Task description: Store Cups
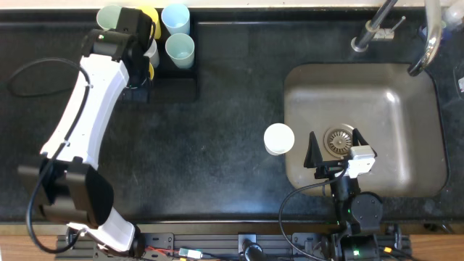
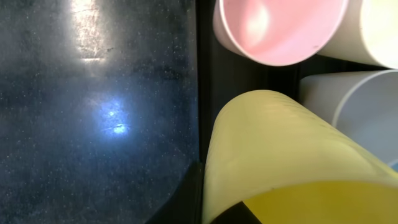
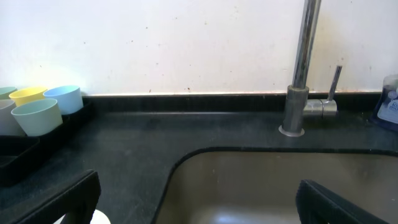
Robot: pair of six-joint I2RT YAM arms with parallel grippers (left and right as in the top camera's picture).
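A black tray (image 1: 177, 87) at the counter's back left holds several cups: pale green (image 1: 109, 14), light blue (image 1: 176, 18) and mint (image 1: 180, 47). My left gripper (image 1: 145, 51) is over the tray's left part, shut on a yellow cup (image 2: 280, 155) that lies close under the wrist camera. Beside it stand a pink cup (image 2: 280, 25) and white cups (image 2: 373, 37). A single white cup (image 1: 279, 138) stands on the counter at the sink's left rim. My right gripper (image 1: 335, 141) hangs open over the sink (image 1: 406, 167), just right of that cup.
A tap (image 1: 377, 25) rises behind the sink, with a blue bottle (image 3: 388, 102) at the far right. Dark worktop (image 1: 217, 159) stretches between the tray and the sink. A black cable (image 1: 29, 72) loops left of the left arm.
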